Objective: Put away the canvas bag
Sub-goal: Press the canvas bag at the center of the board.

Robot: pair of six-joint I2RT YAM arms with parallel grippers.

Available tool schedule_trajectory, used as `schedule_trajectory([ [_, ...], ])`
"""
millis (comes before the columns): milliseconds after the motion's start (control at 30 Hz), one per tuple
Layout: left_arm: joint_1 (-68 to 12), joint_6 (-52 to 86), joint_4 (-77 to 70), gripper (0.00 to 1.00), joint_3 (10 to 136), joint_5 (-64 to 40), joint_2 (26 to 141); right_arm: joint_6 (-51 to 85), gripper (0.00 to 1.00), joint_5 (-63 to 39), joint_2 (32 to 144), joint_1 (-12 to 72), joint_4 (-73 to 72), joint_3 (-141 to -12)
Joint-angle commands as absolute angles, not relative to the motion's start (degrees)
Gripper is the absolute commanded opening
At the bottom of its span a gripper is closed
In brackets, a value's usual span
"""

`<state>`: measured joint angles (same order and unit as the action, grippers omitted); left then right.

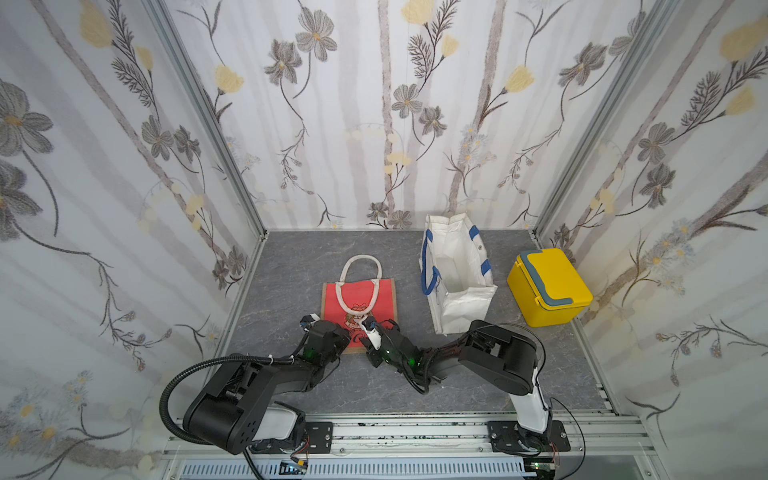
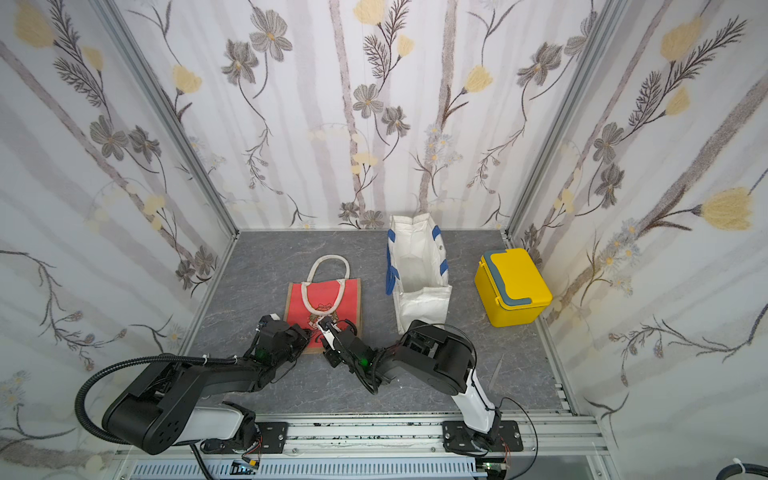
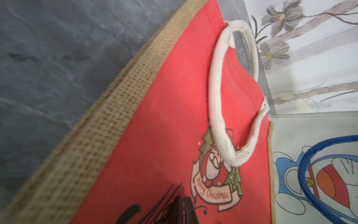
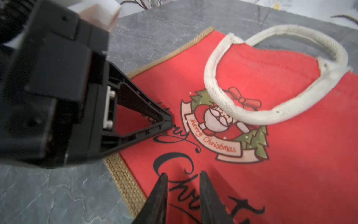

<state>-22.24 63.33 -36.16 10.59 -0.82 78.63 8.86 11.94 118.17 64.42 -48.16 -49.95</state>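
Two claws are seen low over the near end of the red canvas bag in both top views. The bag is laid flat on the grey table, with its cream handle toward the back wall. An open white bag is stood near it on the right, and a yellow box is set farther right. The left claw and right claw are brought close together. In the left wrist view, the dark tips of the left claw are seen pressed together on the red cloth, by the black script. In the right wrist view, the left claw is shown closed to a point on the bag's face. The right claw is held slightly apart just over the lettering, with red cloth showing between its fingers.
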Motion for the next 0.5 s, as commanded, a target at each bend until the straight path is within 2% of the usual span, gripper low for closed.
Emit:
schedule_trajectory([
  [0,-22.3,66.1,-31.8,0.05,10.3,4.1,78.8,11.9,0.25,14.1,118.5,64.4,-46.9,-49.8],
  [233,-22.3,64.9,-24.8,0.01,11.5,6.1,80.2,13.7,0.21,21.8,116.2,64.2,-30.9,-50.7],
  [467,-22.2,65.0,-23.6,0.00,9.9,6.1,78.3,14.9,0.18,22.4,114.1,63.0,-30.5,-45.0],
])
